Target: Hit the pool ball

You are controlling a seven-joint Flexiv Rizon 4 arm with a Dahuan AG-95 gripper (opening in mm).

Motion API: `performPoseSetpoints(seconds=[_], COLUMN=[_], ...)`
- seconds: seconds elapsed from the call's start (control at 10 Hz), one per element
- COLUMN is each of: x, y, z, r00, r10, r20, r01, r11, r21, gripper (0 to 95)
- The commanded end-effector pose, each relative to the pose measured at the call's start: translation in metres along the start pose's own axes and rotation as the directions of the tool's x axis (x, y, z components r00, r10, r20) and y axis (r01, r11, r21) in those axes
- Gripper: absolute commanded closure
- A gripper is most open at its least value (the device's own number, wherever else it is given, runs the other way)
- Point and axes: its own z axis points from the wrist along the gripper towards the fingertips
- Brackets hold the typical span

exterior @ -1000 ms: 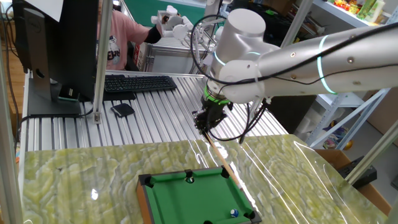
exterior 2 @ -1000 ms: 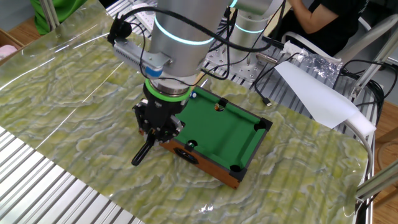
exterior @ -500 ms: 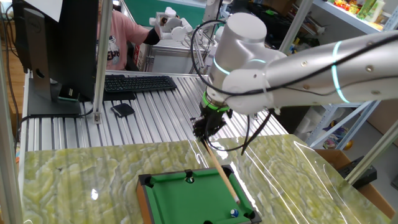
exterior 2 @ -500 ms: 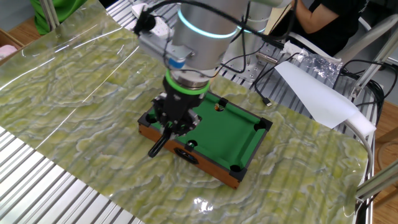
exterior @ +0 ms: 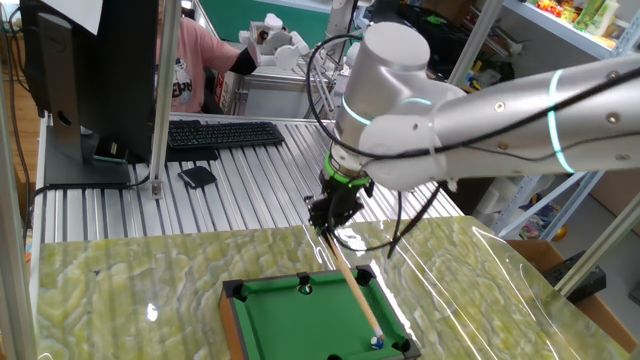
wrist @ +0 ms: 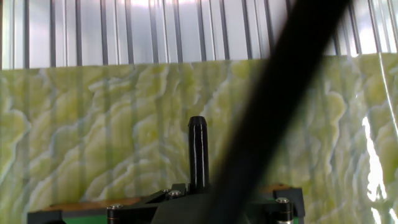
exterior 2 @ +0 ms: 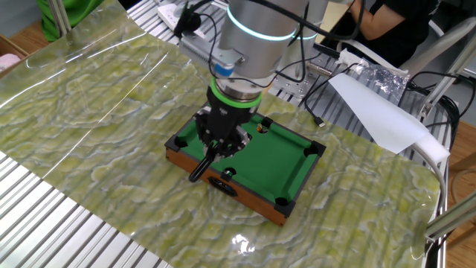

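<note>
The mini green pool table [exterior: 290,320] lies on the marble-patterned mat; it also shows in the other fixed view [exterior 2: 279,160]. The pool ball [exterior: 376,342], tiny and blue with a white patch, sits near the table's front right corner. It is hidden behind the arm in the other fixed view. My gripper [exterior: 333,210] is shut on a thin wooden cue stick [exterior: 355,285]. The cue slants down over the felt, and its tip is at the ball or just short of it. The cue's black butt [exterior 2: 199,173] sticks out past the table's rim and shows in the hand view [wrist: 198,149].
A dark small ball with a pale spot [exterior: 305,288] sits by a far pocket, also seen in the other fixed view [exterior 2: 261,127]. A keyboard [exterior: 222,133], a monitor and a person are behind the mat. White paper [exterior 2: 379,112] and cables lie beside the table.
My gripper has carried the cue sideways from beside the pool table to over its felt. The cue tip has moved up to the blue ball.
</note>
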Motion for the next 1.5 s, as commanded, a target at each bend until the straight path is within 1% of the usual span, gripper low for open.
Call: performPoseSetpoints(seconds=[0.1,0.4,0.6,0.8,1.2,1.5], x=[-0.001,0.001,0.003,0.004,0.007,0.008], y=[0.003,0.006,0.011,0.014,0.02,0.022], z=[0.001,0.006,0.015,0.02,0.034,0.038], r00=[1.0,1.0,1.0,0.999,0.997,0.996], r10=[0.005,0.012,0.023,0.034,0.058,0.07], r20=[-0.004,-0.004,-0.002,0.004,0.047,0.057], r01=[-0.005,-0.012,-0.023,-0.034,-0.058,-0.07], r11=[1.0,1.0,1.0,0.999,0.998,0.998], r21=[-0.001,-0.001,-0.001,-0.001,-0.002,-0.003], gripper=[95.0,95.0,95.0,95.0,95.0,95.0])
